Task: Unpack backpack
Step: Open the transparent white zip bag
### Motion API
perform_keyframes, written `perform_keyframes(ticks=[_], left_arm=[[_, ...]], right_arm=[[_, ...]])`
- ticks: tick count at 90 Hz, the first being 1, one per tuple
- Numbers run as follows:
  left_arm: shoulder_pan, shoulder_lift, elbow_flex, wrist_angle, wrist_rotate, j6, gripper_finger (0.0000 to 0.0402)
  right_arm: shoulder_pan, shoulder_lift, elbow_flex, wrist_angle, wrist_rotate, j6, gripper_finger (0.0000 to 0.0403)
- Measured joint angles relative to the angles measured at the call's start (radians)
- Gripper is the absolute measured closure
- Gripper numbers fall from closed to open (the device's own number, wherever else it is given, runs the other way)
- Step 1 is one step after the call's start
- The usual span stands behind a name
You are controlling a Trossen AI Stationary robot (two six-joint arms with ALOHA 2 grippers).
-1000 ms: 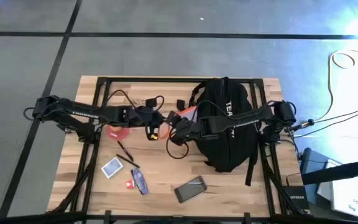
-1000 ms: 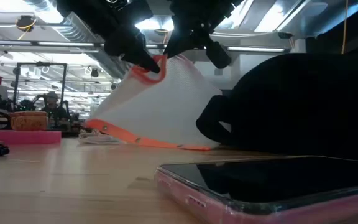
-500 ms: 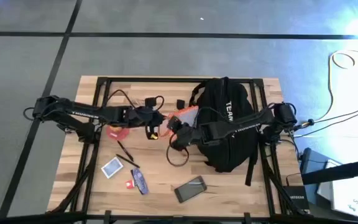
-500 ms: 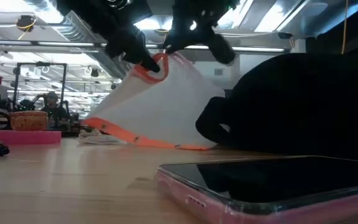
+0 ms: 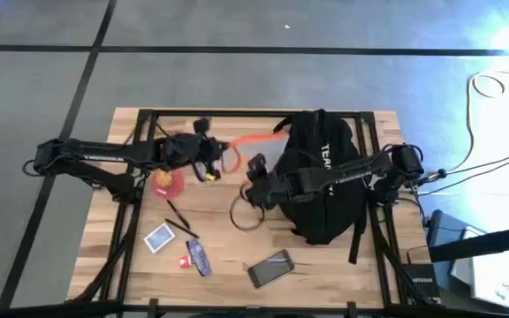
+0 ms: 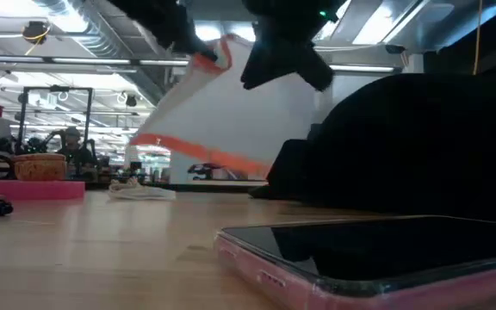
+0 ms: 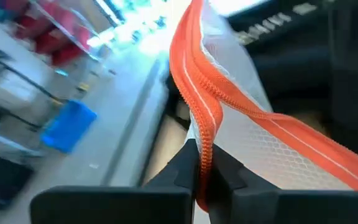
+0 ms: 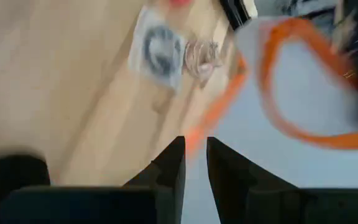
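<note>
Orange-zippered white mesh pouch [image 5: 253, 144] pinched at zipper edge by left gripper [image 5: 210, 159], lifted at 11 o'clock of backpack [image 5: 325, 177]. Backpack lies table's right half. Right gripper [image 5: 256, 188] near bag's mouth, fingers narrowly parted, empty. Advice: keep pinch firm, carry pouch toward 9 o'clock, clear of straps.

In the low view the large rounded black fabric backpack [image 6: 420, 146] runs off the right edge, and the pink-cased phone [image 6: 377, 258] is cropped at the bottom. The right wrist view is motion-blurred.
</note>
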Motion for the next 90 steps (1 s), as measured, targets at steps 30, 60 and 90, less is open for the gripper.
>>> perform_keyframes(ticks=[30, 60, 90], left_arm=[[0.061, -0.042, 0.015, -0.114, 0.101, -0.141, 0.0401], [0.12, 0.151, 0.015, -0.083, 0.336, -0.45, 0.0401], [0.187, 0.429, 0.014, -0.013, 0.311, -0.469, 0.0401]], right_arm=[[-0.269, -0.222, -0.343, 0.395, -0.513, 0.488, 0.0388], [-0.315, -0.214, -0.584, 0.769, -0.555, 1.013, 0.0355], [-0.247, -0.218, -0.586, 0.855, -0.409, 1.024, 0.0191]])
